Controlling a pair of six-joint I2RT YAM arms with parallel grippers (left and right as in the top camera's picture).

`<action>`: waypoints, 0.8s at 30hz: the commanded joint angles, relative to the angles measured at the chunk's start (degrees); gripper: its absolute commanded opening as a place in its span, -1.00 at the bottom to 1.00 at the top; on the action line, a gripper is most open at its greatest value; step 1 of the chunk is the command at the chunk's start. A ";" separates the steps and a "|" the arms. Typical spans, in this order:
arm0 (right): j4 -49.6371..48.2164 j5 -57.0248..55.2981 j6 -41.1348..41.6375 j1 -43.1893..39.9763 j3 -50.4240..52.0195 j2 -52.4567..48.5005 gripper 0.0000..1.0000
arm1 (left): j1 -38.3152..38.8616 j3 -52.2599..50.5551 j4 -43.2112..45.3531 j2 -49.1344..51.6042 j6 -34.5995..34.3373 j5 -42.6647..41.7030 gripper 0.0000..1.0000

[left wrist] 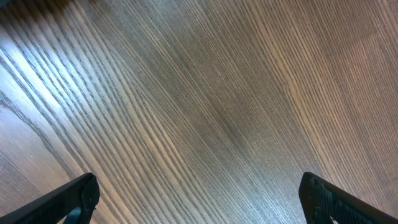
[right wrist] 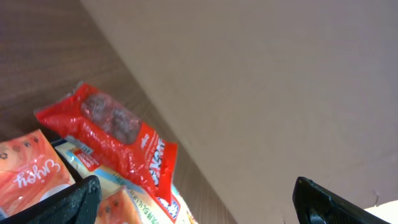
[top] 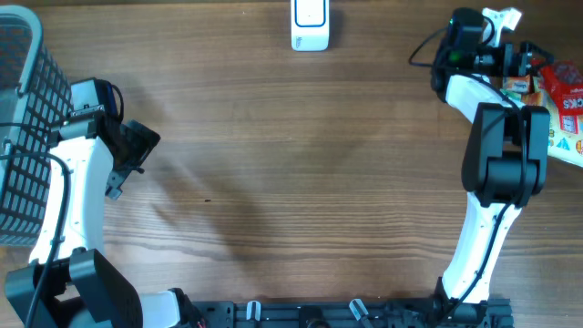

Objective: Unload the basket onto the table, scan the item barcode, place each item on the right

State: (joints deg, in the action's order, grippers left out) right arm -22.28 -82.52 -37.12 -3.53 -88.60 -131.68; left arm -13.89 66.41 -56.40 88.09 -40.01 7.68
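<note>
both your claws stood spread wide, nothing between the fingers. your right gripper (right wrist: pixel 193 208) hung just above a heap of snack packets (top: pixel 557 100) at the table's (top: pixel 301 164) right edge, a red packet (right wrist: pixel 118 140) lying across the heap. your left gripper (left wrist: pixel 199 199) hovered over bare wood near the basket (top: pixel 23 137). the white scanner (top: pixel 310 25) sat at the far edge, well apart from both.

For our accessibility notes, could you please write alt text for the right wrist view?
A red snack packet lies among other colourful packets at the lower left, on the wooden table. The right claw is open and empty, its dark fingertips at the bottom corners; a plain beige surface fills the rest.
</note>
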 commanded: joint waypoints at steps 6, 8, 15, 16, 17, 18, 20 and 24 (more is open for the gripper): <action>18.80 9.20 13.31 4.50 -0.26 14.58 0.96 | -0.26 0.98 0.02 -0.11 -0.96 0.76 1.00; 32.85 21.35 22.18 5.90 -0.26 18.60 0.96 | -0.26 0.98 0.02 -0.11 -0.96 0.76 1.00; 56.19 77.99 38.77 5.81 -0.26 31.98 1.00 | -0.26 0.98 0.02 -0.11 -0.96 0.76 1.00; 57.77 81.74 42.18 5.81 -0.26 33.70 0.99 | -0.26 0.98 0.00 -0.11 -0.96 0.76 1.00; 59.36 85.55 45.35 5.81 -0.26 35.58 0.99 | -0.26 0.98 0.02 -0.11 -0.96 0.76 1.00; 60.61 88.48 47.56 5.81 -0.26 37.24 0.99 | -0.26 0.98 0.02 -0.11 -0.96 0.76 1.00; 62.88 90.77 50.49 5.81 -0.26 40.74 0.99 | -0.26 0.98 0.02 -0.11 -0.96 0.76 1.00; 69.18 90.71 52.06 5.81 -0.26 49.42 0.99 | -0.26 0.98 0.02 -0.11 -0.96 0.76 1.00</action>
State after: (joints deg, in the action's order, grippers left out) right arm 43.31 1.15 9.32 2.48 -88.86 -88.60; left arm -13.89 66.50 -56.42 88.12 -40.01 7.68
